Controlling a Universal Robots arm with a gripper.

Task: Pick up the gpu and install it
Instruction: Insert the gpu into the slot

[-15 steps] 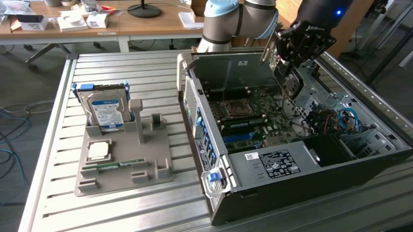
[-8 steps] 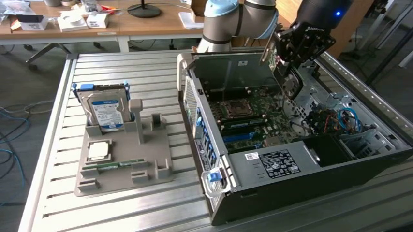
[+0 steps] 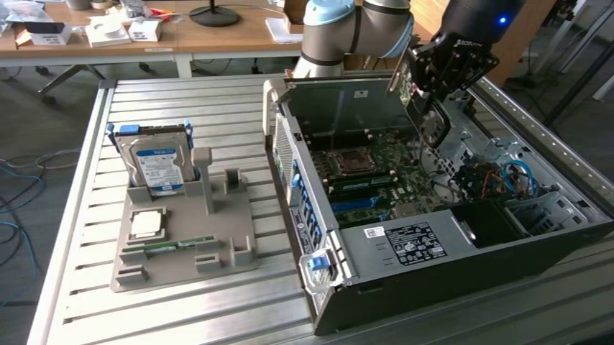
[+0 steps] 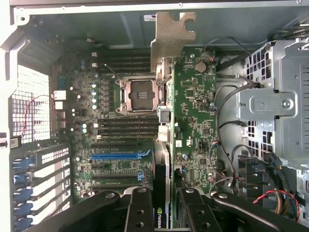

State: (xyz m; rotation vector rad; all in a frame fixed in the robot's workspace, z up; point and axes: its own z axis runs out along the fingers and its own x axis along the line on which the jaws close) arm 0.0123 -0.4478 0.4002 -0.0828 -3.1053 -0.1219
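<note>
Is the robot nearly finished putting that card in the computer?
About halfway. Done: the gpu is picked up, clamped in the gripper. In hand: it hangs inside the open computer case, above the motherboard. Left: it sits in no slot yet, and the blue slot is bare.

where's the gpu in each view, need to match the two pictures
Exterior view: the gpu hangs from the gripper above the open computer case, toward the exterior view's right.
Wrist view: the gpu is seen edge-on, clamped in the gripper, its silver bracket at the top of the picture.
Shared landmark: the processor socket on the motherboard, just beside the card.
</note>
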